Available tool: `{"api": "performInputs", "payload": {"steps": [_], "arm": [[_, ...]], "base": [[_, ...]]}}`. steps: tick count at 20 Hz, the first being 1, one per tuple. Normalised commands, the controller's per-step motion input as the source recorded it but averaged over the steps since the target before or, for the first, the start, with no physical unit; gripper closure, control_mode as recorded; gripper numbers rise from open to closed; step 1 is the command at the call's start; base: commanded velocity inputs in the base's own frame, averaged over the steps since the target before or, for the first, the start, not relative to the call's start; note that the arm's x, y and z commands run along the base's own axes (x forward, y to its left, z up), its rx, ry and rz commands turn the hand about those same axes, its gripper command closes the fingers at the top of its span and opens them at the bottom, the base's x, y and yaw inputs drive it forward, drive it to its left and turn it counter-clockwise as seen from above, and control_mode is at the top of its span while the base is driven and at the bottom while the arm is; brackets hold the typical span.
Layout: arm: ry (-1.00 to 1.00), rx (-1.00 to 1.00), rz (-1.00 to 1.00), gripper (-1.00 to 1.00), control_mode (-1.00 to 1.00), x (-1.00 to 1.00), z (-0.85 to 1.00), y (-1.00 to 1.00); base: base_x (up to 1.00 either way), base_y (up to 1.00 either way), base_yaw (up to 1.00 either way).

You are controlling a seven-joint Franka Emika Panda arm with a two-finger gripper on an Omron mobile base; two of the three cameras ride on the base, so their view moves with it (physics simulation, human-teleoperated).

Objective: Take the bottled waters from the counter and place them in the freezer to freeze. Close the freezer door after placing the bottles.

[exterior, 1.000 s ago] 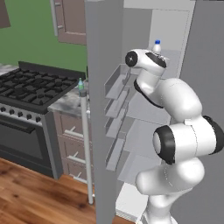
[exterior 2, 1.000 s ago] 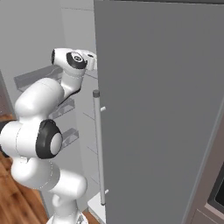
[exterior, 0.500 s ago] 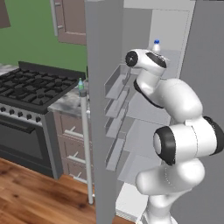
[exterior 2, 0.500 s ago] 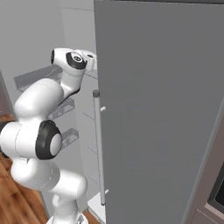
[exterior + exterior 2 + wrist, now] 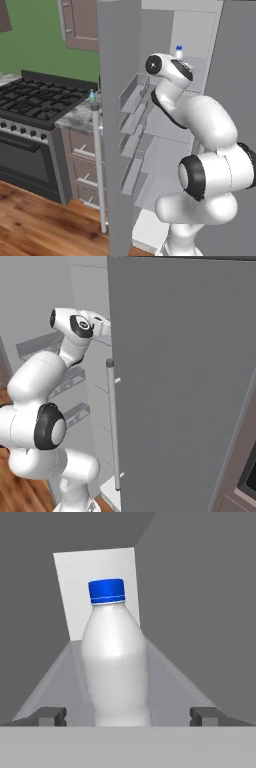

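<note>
White bottle w/ blue cap (image 5: 116, 662) stands upright on an upper freezer shelf (image 5: 170, 682), centred between the tool (image 5: 128, 716) tips. Tips sit wide apart, one each side of the bottle w/ clear gaps, so the tool is released, not gripping. In the left base view the blue cap (image 5: 178, 50) peeks just above the wrist, well inside the freezer (image 5: 195, 85).

Step in hand, as I judge it: bottle 1 placed, now back the arm out. To do it well:
- Pull straight back along the tool axis; no sideways drift or a fingertip clips the bottle and tips it.
- Keep fingers spread till clear of the bottle base.
- Mind the freezer door (image 5: 117, 125) and its inner bins (image 5: 131, 97), close on the left of the arm; elbow has little room.

Bottle 2, teal w/ green cap (image 5: 92, 95), is on the counter (image 5: 75, 117) just left of the door, near the stove (image 5: 35, 102). Fetch that next; door closes only after both are in.
</note>
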Motion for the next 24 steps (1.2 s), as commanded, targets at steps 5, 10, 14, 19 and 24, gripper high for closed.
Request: {"api": "performInputs", "payload": {"steps": [5,10,14,19,24], "arm": [[0.0,0.0,0.08,-1.0,-1.0,-0.3,0.0,0.25],[0.0,0.0,0.1,-1.0,-1.0,-0.4,0.08,0.33],[0.0,0.0,0.11,-1.0,-1.0,-0.65,0.12,0.27],[0.0,0.01,0.12,-1.0,-1.0,-0.99,0.11,0.12],[-0.01,0.07,0.11,-1.0,-1.0,-1.0,0.06,0.06]], "base": [[0.0,0.0,0.0],[0.0,0.0,0.0],[0.0,0.0,0.0],[0.0,0.0,0.0],[0.0,0.0,0.0]]}}
